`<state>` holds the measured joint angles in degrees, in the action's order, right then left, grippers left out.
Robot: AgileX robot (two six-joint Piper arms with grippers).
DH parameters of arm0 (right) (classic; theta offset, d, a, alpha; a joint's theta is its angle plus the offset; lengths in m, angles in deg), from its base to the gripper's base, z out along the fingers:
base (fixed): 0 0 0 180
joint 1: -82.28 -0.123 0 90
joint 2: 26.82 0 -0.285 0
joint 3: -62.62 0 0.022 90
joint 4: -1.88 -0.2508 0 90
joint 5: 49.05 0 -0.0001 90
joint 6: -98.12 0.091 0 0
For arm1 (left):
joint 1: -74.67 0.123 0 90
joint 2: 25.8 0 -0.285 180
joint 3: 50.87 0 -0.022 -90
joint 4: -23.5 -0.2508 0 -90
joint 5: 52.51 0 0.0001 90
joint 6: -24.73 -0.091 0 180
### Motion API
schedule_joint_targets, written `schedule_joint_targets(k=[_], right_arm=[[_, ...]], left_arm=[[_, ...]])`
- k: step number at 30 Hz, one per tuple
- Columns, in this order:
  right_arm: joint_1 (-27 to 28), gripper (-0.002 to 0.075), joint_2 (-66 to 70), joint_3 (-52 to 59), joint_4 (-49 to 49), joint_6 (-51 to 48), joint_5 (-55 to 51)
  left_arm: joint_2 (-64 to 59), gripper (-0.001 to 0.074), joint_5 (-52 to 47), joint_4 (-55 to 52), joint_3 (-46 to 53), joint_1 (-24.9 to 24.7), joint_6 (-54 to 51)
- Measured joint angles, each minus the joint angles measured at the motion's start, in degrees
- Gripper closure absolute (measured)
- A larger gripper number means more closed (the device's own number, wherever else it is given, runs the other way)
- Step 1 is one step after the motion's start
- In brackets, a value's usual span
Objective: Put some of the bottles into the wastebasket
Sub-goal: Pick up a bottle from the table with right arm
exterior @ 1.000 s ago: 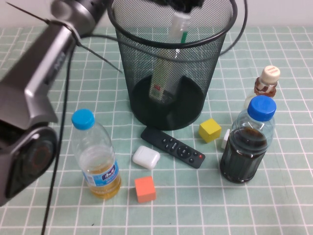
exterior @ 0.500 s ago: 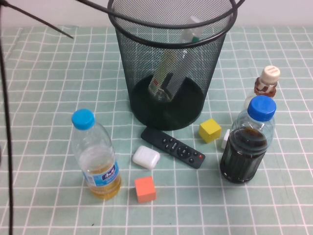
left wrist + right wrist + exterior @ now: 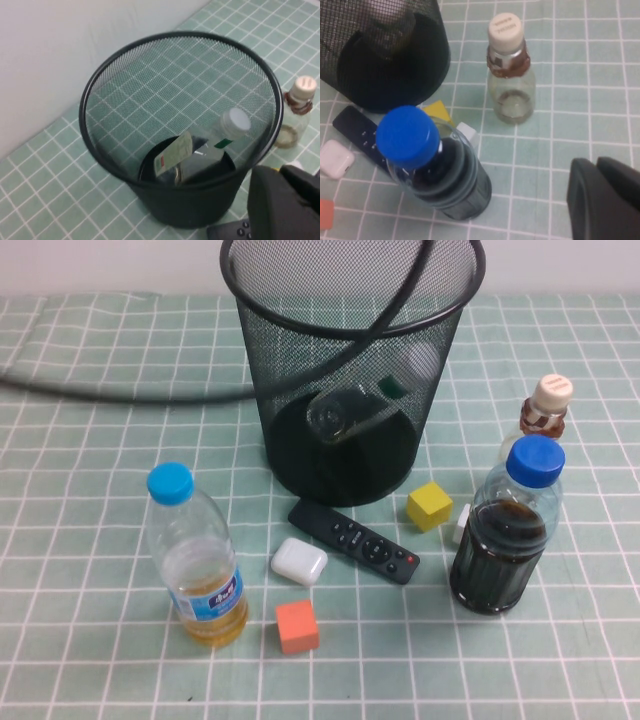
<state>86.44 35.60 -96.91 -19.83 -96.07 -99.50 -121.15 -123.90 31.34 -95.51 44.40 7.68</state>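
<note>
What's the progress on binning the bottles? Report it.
Done: the tall clear bottle lies inside the wastebasket.
In hand: nothing; the left gripper, above the basket, and the right gripper, near the small brownish bottle, are both shut and empty.
Left: that small bottle stands on the table.

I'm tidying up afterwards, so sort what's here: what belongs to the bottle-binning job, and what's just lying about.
Job:
- round black wire-mesh wastebasket
- tall clear plastic bottle, white cap, lying inside it
- small brownish bottle, cream cap, upright on the table

Lying about:
- yellow-liquid bottle
- dark-liquid bottle
- black remote
- white case
- yellow cube
- orange cube
</note>
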Motion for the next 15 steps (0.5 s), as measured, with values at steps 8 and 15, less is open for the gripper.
schedule_joint_targets(k=[8,15], right_arm=[[-7.99,0.0732,11.45,-5.78,-1.2,-6.8,7.73],[-11.6,0.0552,16.88,-6.03,-1.84,-8.33,15.52]], left_arm=[[23.91,0.0737,18.56,-1.94,35.73,0.0,0.0],[47.7,0.0738,38.49,-0.47,69.72,0.0,0.0]])
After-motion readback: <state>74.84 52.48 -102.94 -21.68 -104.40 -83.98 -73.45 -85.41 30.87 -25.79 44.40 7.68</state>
